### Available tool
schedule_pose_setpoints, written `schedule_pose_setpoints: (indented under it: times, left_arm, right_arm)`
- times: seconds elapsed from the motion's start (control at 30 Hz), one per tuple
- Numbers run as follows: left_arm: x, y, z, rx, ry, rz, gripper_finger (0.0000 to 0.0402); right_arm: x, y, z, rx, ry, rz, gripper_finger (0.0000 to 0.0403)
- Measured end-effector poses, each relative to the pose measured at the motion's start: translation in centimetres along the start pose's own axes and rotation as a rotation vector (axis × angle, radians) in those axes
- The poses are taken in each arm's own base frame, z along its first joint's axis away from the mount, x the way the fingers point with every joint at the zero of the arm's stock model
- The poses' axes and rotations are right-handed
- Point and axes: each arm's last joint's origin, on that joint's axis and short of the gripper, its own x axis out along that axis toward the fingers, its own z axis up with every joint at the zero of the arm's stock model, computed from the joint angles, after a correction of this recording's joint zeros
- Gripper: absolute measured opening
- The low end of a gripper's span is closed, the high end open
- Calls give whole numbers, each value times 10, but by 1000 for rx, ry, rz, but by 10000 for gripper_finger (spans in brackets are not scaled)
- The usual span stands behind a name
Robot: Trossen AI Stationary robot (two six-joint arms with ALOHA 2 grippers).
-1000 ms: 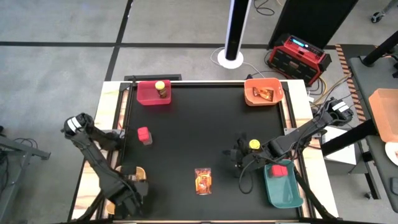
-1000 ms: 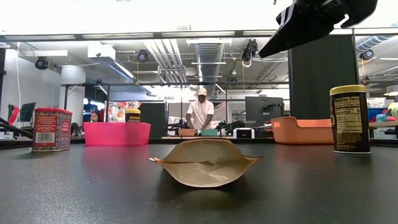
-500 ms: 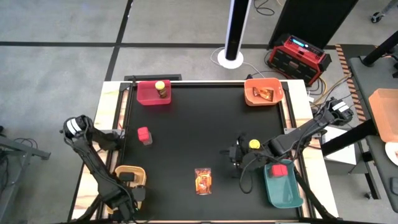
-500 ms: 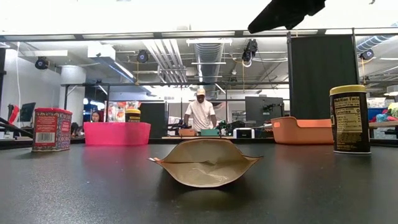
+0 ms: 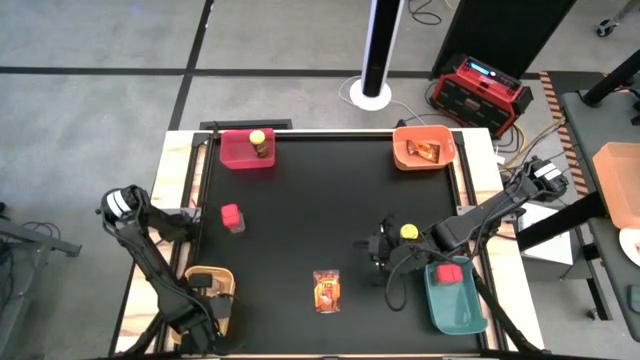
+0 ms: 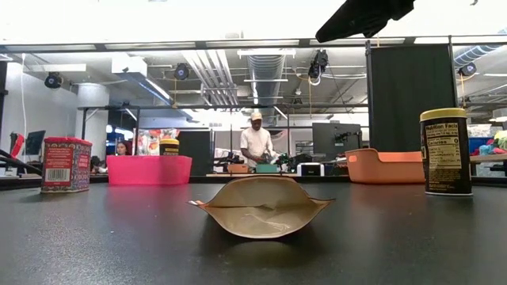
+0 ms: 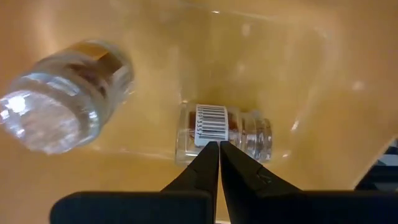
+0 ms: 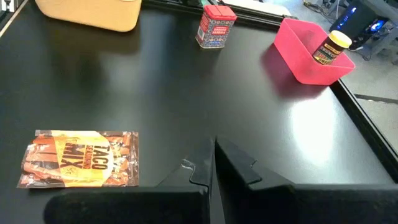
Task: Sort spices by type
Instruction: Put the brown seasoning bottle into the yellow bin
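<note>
My left gripper (image 5: 208, 298) (image 7: 219, 146) is shut and points down into the yellow bin (image 5: 192, 276), where two small glass jars lie: one with a barcode label (image 7: 224, 127) and one beside it (image 7: 68, 93). My right gripper (image 5: 381, 247) (image 8: 213, 146) is shut high over the black table, next to an upright yellow-lidded jar (image 5: 408, 232) (image 6: 445, 152). A red tin (image 5: 232, 217) (image 8: 216, 26) stands at the left. An orange packet (image 5: 327, 290) (image 8: 81, 158) lies flat near the front. My left gripper's shut fingertips (image 7: 211, 155) come from above and stand right at the barcode label (image 7: 210, 123) of the lying jar. I cannot tell whether they touch it. My right gripper touches nothing.
At the far left, a pink bin (image 5: 236, 155) holds a yellow-lidded jar (image 5: 258, 143). An orange bin (image 5: 405, 155) at the far right holds a packet. A teal bin (image 5: 460, 305) at the near right holds a red container (image 5: 450, 273). A person works in the room behind (image 6: 256, 146).
My left arm has shifted over the yellow bin, so more of the bin shows in the high view than a second ago. The spices on the table have kept their places.
</note>
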Motion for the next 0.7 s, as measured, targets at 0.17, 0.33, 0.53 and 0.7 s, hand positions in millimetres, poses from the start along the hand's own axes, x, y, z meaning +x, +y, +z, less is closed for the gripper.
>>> schedule_pose_setpoints:
  times: [0.17,0.33,0.53,0.7]
  left_arm:
    - [0,7,-3,-37,15,75,0]
    - [-1,16,-8,-107,46,179,0]
    - [-9,12,-7,-98,41,162,0]
    - [-30,-9,-3,-24,-5,10,0]
  right_arm:
    - [0,0,0,0,0,0,9]
    - [0,0,0,-7,1,0,9]
    - [0,0,-1,-17,2,0,9]
    - [0,0,-1,-17,2,0,9]
